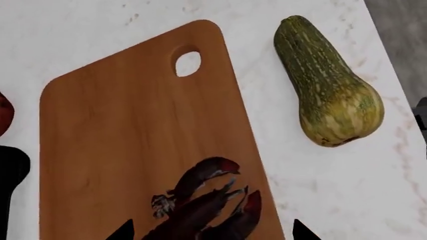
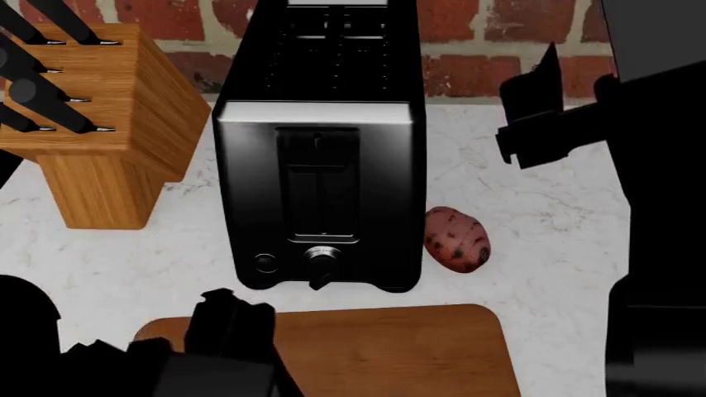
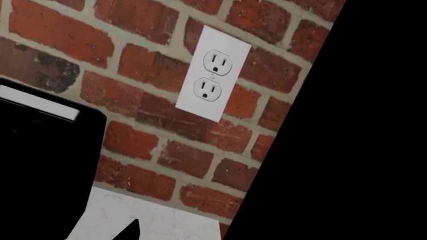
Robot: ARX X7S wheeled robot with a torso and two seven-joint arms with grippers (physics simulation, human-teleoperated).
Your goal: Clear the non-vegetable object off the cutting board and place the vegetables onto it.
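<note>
Left wrist view: the cutting board (image 1: 143, 145) lies flat on the white marbled counter (image 1: 347, 195), its oval hole (image 1: 188, 63) near one corner. The lobster (image 1: 207, 202) rests on the board, toward the end away from the hole, its claws pointing toward the hole. Two dark fingertips (image 1: 303, 232) of the left end effector (image 1: 212, 231) show at the picture's edge, one on each side of the lobster and set apart, so the end effector is open and holds nothing. The squash (image 1: 330, 82) lies on the counter just beside the board, not touching it, with its bulbous end toward the camera. A sliver of the red potato (image 1: 4, 114) shows at the opposite edge, off the board.

Head view: the board (image 2: 386, 347) sits at the near edge of the counter (image 2: 541, 223), partly hidden by the left arm (image 2: 221, 347). A black toaster (image 2: 320, 165) stands just beyond it. The potato (image 2: 457, 239) lies on the counter right of the toaster's near corner, apart from the board. A wooden knife block (image 2: 94, 116) stands far left. A brick wall (image 2: 485, 33) runs behind. The right arm (image 2: 574, 124) is raised at the right.

Right wrist view: brick wall (image 3: 133, 55) with a white outlet (image 3: 213, 75), and the counter (image 3: 160, 220) below. One dark fingertip (image 3: 130, 231) shows, and I cannot tell how far the right end effector is open.
</note>
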